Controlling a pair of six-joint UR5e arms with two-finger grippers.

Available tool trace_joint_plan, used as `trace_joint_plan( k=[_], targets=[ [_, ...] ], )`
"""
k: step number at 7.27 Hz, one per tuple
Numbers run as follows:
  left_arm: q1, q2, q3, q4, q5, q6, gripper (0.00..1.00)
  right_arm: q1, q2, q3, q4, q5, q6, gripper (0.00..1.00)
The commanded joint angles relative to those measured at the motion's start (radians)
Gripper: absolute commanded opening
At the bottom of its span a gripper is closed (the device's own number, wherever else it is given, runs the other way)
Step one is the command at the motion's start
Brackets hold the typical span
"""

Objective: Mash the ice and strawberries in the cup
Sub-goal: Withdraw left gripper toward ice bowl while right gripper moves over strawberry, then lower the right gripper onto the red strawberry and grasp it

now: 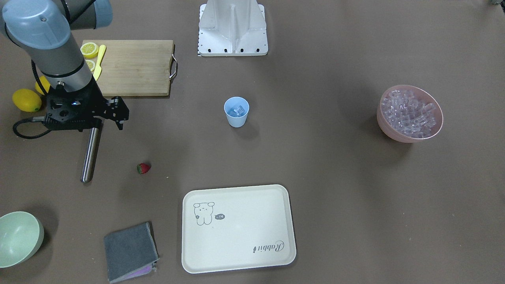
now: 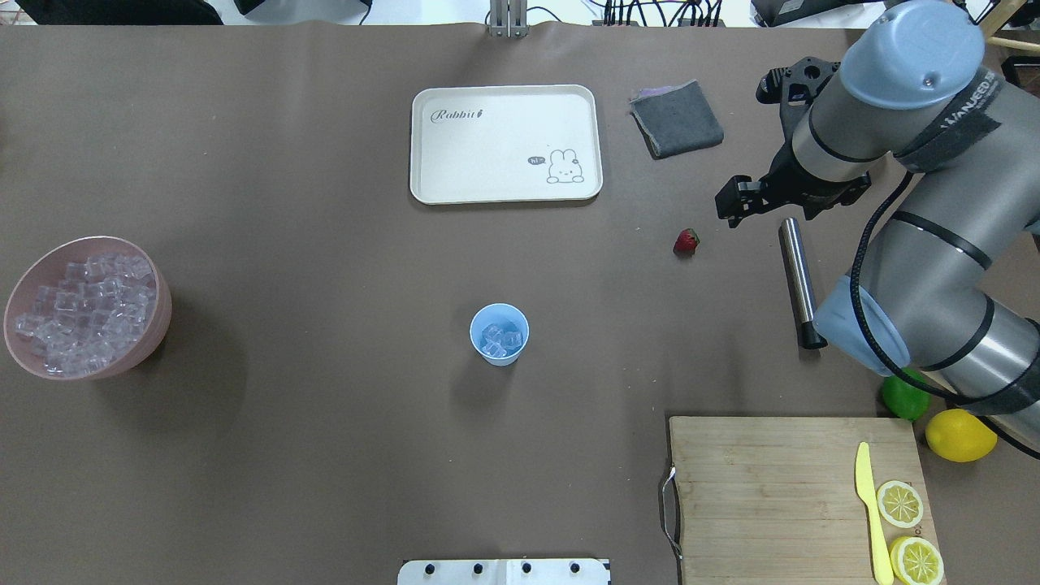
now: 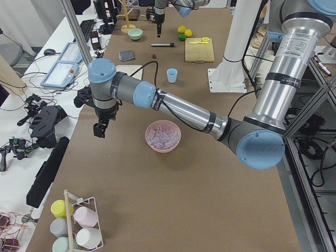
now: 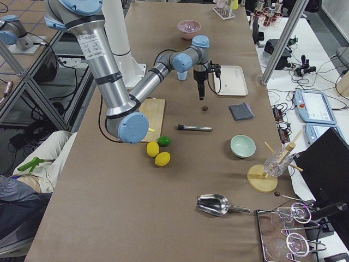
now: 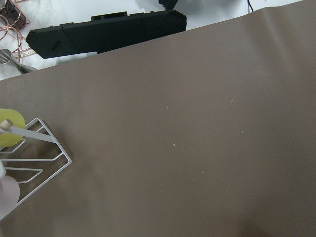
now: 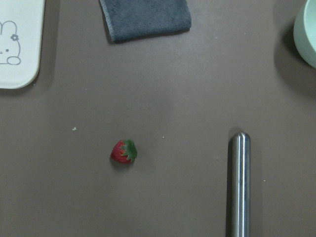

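Right tool (image 2: 729,208) hangs near strawberry (image 2: 686,241).

We see the near left gripper (image 3: 100,128) hanging above the table (image 3: 157,199), apart from the pink bowl (image 3: 149,143) full of ice (image 3: 164,135); its jaws we cannot judge. Further along stands the cup (image 3: 171,75), and beyond it the strawberry (image 3: 154,55) lies near a metal rod (image 3: 163,45).
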Motion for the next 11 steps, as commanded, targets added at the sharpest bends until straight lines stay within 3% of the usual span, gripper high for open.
trace_joint_plan(
  k=[1,3,5,11],
  targets=[
    [-0.012,0.039,-0.024,-0.011,-0.002,0.006,0.98,-0.011,0.053,-0.112,0.060,0.000,0.057,1.00],
    [-0.014,0.051,-0.039,-0.020,-0.004,0.006,0.98,-0.005,0.054,-0.302,0.334,-0.001,0.142,1.00],
    [-0.012,0.053,-0.054,-0.021,-0.004,0.006,0.98,-0.006,0.057,-0.361,0.356,0.000,0.155,1.00],
    [-0.008,0.096,-0.080,-0.089,-0.004,0.015,0.98,-0.071,0.090,-0.374,0.371,-0.004,0.201,1.00]
  ],
)
